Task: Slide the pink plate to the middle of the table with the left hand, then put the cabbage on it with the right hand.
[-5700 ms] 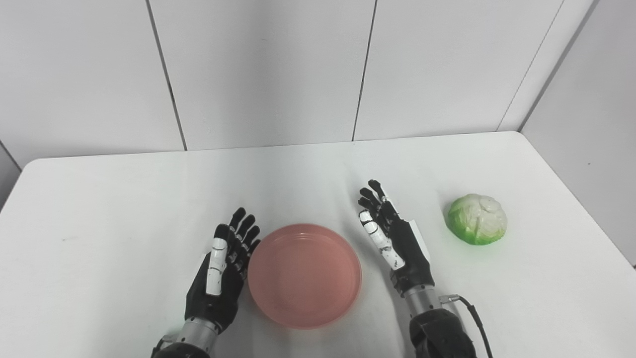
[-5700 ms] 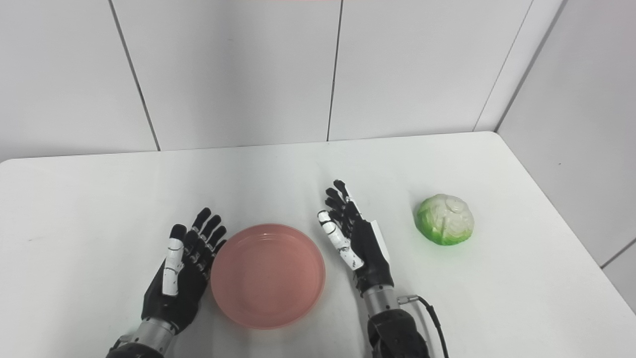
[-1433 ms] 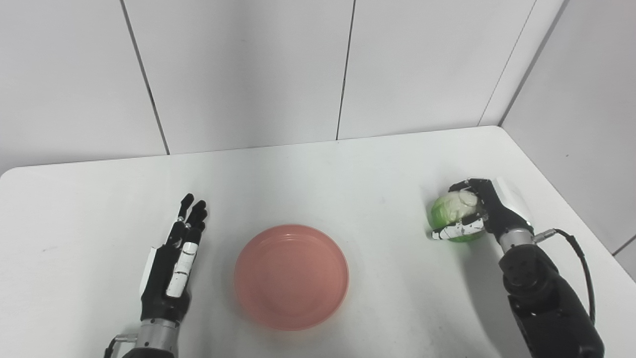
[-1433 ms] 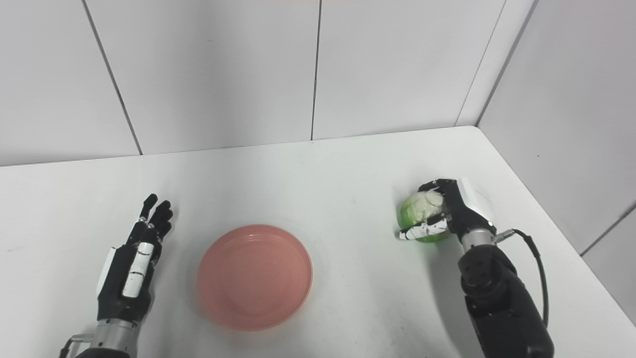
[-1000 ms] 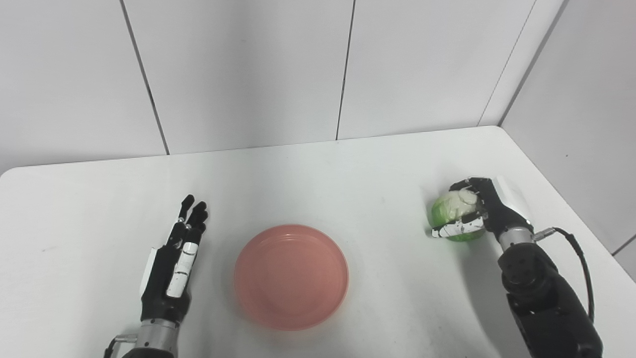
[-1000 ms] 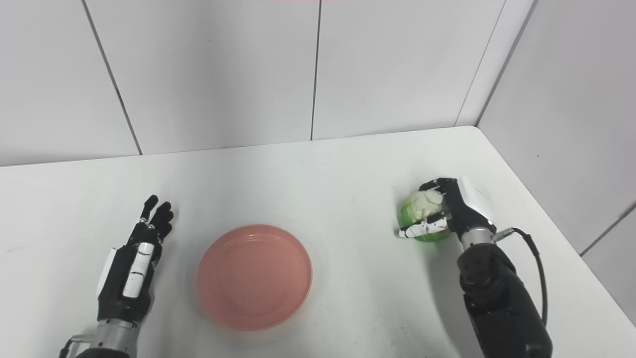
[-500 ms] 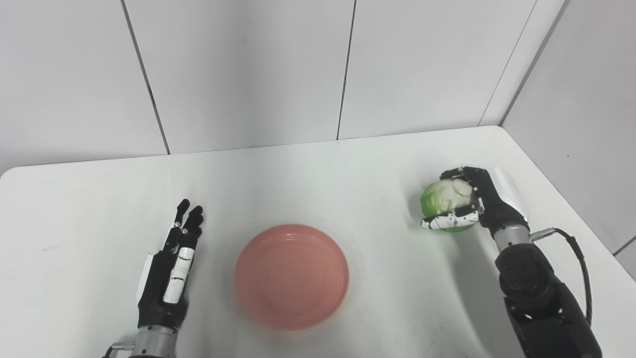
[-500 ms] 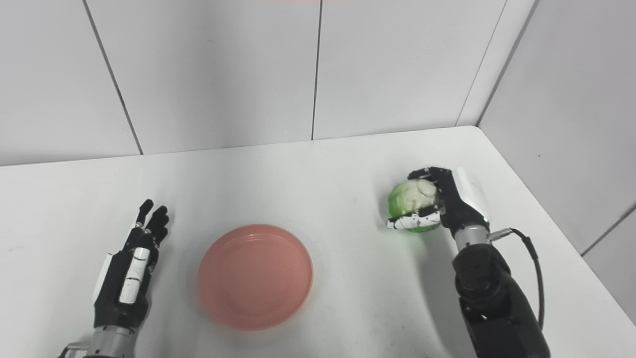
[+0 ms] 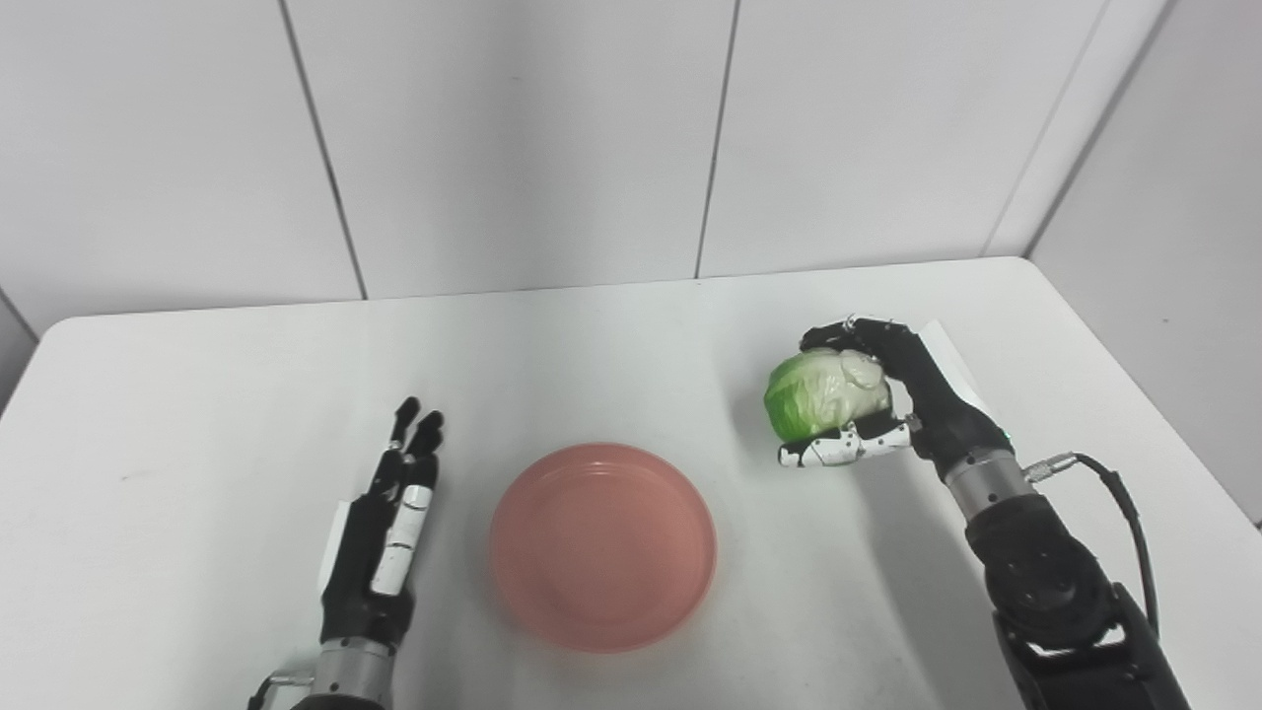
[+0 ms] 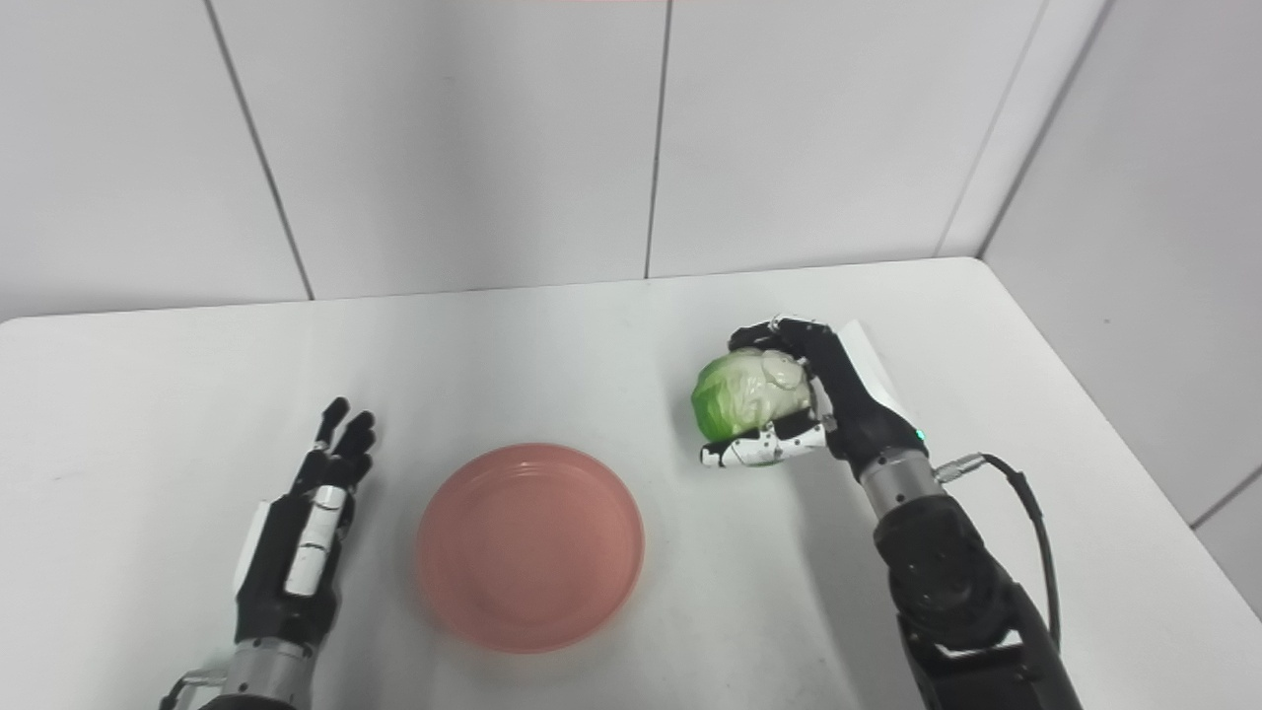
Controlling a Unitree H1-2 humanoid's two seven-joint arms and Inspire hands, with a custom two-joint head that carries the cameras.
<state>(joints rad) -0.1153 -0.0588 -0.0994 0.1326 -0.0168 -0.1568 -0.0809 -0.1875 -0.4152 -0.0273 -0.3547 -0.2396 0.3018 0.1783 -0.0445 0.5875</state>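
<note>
The pink plate [image 9: 603, 544] rests on the white table [image 9: 631, 345], near its front and about midway across. Nothing lies on it. My right hand [image 9: 902, 399] is shut on the green and white cabbage [image 9: 818, 394] and holds it above the table, to the right of the plate and a little farther back. My left hand [image 9: 380, 537] is open, fingers straight, left of the plate and apart from it.
Grey wall panels [image 9: 513, 138] rise behind the table's far edge, and another wall [image 9: 1173, 227] runs along its right side. A black cable [image 9: 1114, 488] loops from my right wrist.
My right hand has lifted the cabbage off the table and carried it left toward the plate. The camera has shifted slightly. The plate and left hand stay put.
</note>
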